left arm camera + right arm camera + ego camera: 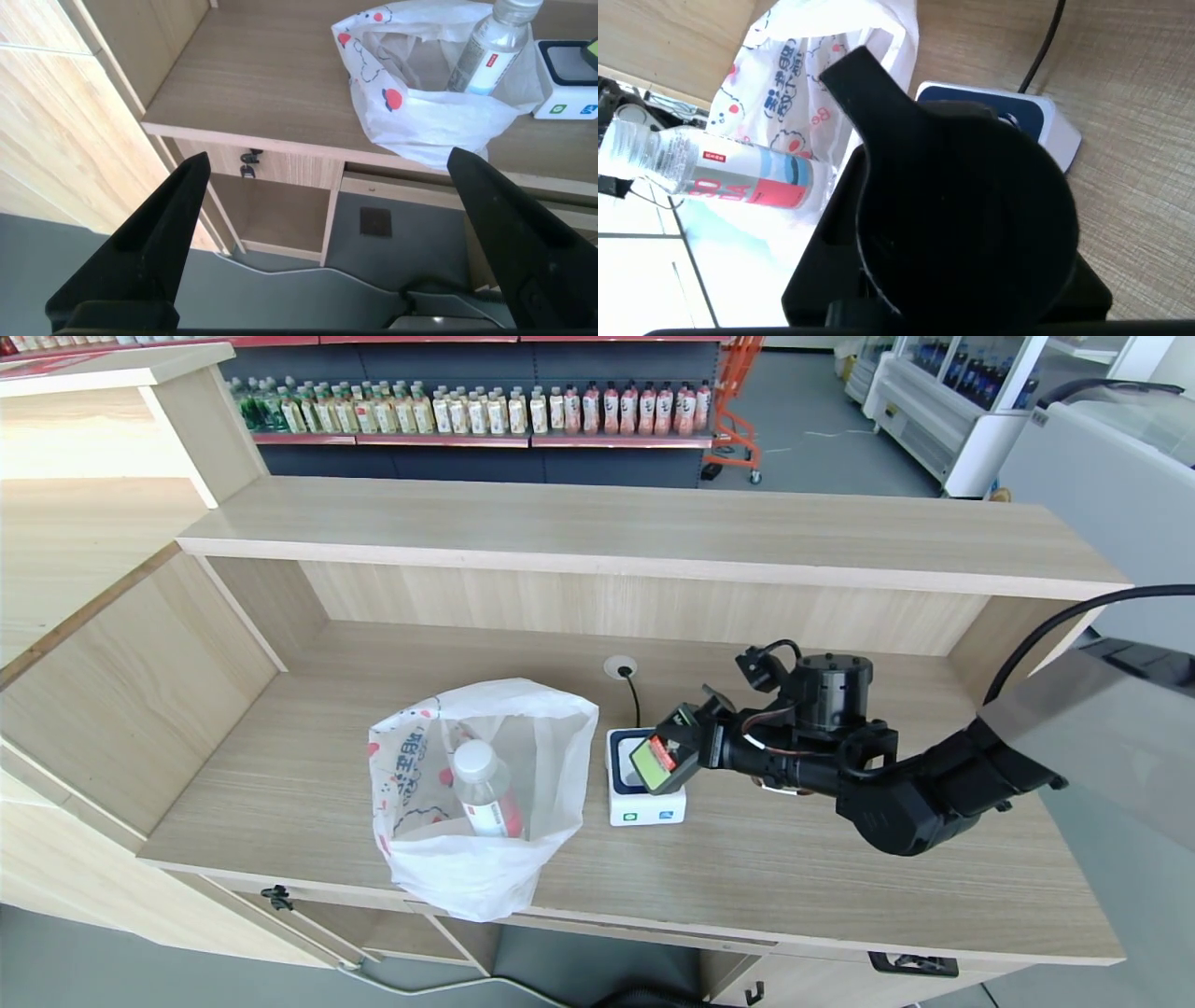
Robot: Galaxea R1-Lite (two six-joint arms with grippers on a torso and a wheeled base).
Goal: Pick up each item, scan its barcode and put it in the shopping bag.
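Your right gripper (674,751) clamps a small green packet (652,765) just over the scanner (644,810). At the scanner's 9 o'clock, the shopping bag (560,747) holds a bottle (485,793). Your left gripper (329,163) hangs spread wide, off the counter (262,84) front edge.

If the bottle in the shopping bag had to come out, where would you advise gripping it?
I'd grip the bottle just below its cap, coming from above through the open mouth: it stands cap-up, slightly tilted, and the shopping bag wraps its body.
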